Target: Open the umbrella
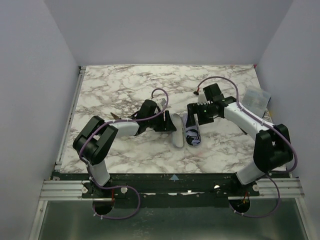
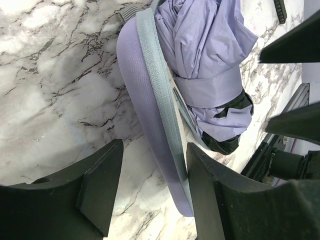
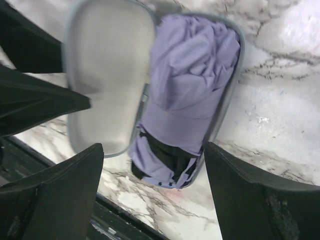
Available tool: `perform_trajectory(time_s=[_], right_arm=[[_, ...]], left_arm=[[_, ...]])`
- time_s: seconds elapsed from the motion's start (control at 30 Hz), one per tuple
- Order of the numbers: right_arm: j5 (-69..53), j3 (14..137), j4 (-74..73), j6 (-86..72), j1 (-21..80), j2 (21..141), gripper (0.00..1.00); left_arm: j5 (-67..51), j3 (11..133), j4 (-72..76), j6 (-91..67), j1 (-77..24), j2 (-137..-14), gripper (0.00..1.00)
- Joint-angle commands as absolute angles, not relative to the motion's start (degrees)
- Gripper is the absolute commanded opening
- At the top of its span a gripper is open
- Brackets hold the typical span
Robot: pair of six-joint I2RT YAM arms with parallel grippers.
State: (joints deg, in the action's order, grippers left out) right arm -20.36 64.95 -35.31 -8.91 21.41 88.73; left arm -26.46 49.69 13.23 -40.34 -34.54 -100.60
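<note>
Black fingers of the left gripper (image 2: pixel 155 150) are spread about halfway. They reach on both sides of the tilted lid half (image 2: pixel 150 105) of a lavender oval zip case, and they do not pinch it. The grey zipper rim of this lid runs close against one finger (image 2: pixel 210 195); I cannot tell if it touches. The left arm (image 1: pixel 120 129) is bent high at the elbow, and its forearm lies low over the table, reaching to the right toward the centre.

The right gripper (image 3: pixel 154 150) is spread wide and holds nothing. It hangs over the open case with one finger on each side. The right arm (image 1: pixel 250 120) rises from its base, folds at the elbow and reaches to the left, so that the two grippers nearly meet.

Between them lies one compact folded umbrella (image 3: pixel 190 85) of pale lavender fabric with some black parts at its near end. It is closed, wrapped by its strap, and rests inside the lower half of the case (image 3: pixel 232 90). The lid half beside it shows a plain grey inside.

I count two arms, two grippers, one umbrella and one case with two halves. The case is near the middle of the white marble table (image 1: pixel 125 85) with grey veins. One pale grey flat packet (image 1: pixel 257 99) lies well apart, at the far right edge.
</note>
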Motion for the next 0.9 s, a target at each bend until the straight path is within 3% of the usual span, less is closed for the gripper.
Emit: perform_trajectory(time_s=[0.0, 0.2, 0.3, 0.4, 0.6, 0.63, 0.77, 0.87], right_arm=[[-16.3, 63.6, -35.0, -8.5, 22.6, 92.7, 0.82], [-15.6, 64.5, -33.4, -11.0, 23.2, 98.9, 0.77], [-13.6, 64.6, -32.7, -11.5, 23.4, 101.2, 0.69], [-10.2, 64.7, -32.4, -11.5, 23.5, 103.0, 0.54], [-7.0, 66.0, -33.4, -10.4, 21.9, 102.6, 0.06], [-6.5, 66.2, -33.5, -9.8, 21.0, 102.5, 0.00], [-6.2, 67.8, -33.7, -5.7, 13.7, 103.3, 0.00], [-6.5, 70.3, -33.8, -0.7, 8.0, 104.4, 0.00]], left_arm=[[-27.4, 50.4, 14.5, -39.6, -35.1, -99.7, 0.54], [-26.8, 50.8, 13.9, -39.0, -35.2, -99.3, 0.54], [-26.5, 51.1, 13.4, -38.6, -35.3, -99.6, 0.53], [-26.2, 51.6, 12.7, -38.2, -35.3, -100.0, 0.53], [-25.1, 54.4, 9.9, -35.0, -35.2, -100.8, 0.54], [-24.9, 55.2, 9.4, -34.2, -35.0, -100.9, 0.57], [-26.5, 60.3, 7.7, -30.9, -33.6, -101.8, 0.83], [-30.4, 63.8, 8.1, -29.8, -31.8, -101.3, 0.93]])
